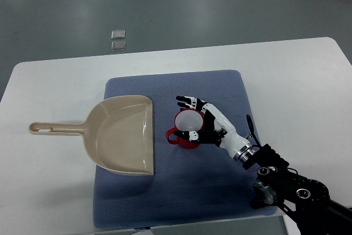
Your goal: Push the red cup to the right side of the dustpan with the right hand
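Note:
A red cup (185, 125) with a white inside stands upright on the blue mat (220, 86), its handle (171, 135) pointing left toward the dustpan. The beige dustpan (124, 136) lies just left of the cup, mouth facing right, with a small gap between them. My right hand (187, 117) reaches in from the lower right. Its palm rests against the cup's right side. Its fingers (190, 102) spread past the far rim and the thumb (192, 135) lies along the near side. The hand is open and cradles the cup without clamping it. The left arm does not show.
The mat lies on a white table (49, 86). The dustpan's handle (55, 129) sticks out left over the bare table. Two small clear blocks (117, 39) lie on the grey floor beyond the far edge. The black forearm (286, 185) crosses the mat's lower right corner.

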You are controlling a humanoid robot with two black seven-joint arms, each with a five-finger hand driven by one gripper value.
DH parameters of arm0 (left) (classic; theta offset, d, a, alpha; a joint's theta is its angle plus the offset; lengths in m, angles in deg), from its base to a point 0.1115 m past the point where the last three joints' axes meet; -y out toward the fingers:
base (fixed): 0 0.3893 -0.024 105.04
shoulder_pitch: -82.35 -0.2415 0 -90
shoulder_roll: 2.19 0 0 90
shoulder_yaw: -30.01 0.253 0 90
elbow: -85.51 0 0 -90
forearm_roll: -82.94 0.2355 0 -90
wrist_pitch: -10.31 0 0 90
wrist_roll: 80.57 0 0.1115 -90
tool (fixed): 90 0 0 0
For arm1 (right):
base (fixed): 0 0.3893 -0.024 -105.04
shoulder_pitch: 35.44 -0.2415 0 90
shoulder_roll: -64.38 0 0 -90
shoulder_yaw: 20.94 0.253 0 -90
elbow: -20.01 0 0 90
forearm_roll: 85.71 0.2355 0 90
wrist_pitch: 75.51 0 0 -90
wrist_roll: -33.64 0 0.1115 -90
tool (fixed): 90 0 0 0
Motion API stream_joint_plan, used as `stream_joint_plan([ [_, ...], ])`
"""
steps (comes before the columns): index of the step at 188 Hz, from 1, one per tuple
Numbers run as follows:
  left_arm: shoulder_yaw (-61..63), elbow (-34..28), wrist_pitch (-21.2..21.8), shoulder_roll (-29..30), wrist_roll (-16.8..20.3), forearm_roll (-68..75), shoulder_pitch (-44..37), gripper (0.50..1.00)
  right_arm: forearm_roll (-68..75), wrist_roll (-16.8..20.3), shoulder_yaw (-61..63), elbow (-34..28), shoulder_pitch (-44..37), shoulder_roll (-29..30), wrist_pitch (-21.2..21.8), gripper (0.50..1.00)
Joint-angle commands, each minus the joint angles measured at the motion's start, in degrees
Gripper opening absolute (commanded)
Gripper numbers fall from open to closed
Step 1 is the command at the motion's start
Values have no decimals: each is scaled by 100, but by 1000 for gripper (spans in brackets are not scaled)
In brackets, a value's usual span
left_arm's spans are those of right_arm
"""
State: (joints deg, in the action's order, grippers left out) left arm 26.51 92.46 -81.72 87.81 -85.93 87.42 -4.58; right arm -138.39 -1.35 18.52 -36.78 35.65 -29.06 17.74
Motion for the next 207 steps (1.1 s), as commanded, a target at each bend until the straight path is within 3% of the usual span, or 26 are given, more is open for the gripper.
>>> stream_joint_plan([
  [1,-2,-1,0,0,0,0,0,1000,-58,0,0,1,-8,2,-43,926],
  [207,-2,-1,0,0,0,0,-9,1000,-207,0,-457,-8,-52,345,-166,926],
])
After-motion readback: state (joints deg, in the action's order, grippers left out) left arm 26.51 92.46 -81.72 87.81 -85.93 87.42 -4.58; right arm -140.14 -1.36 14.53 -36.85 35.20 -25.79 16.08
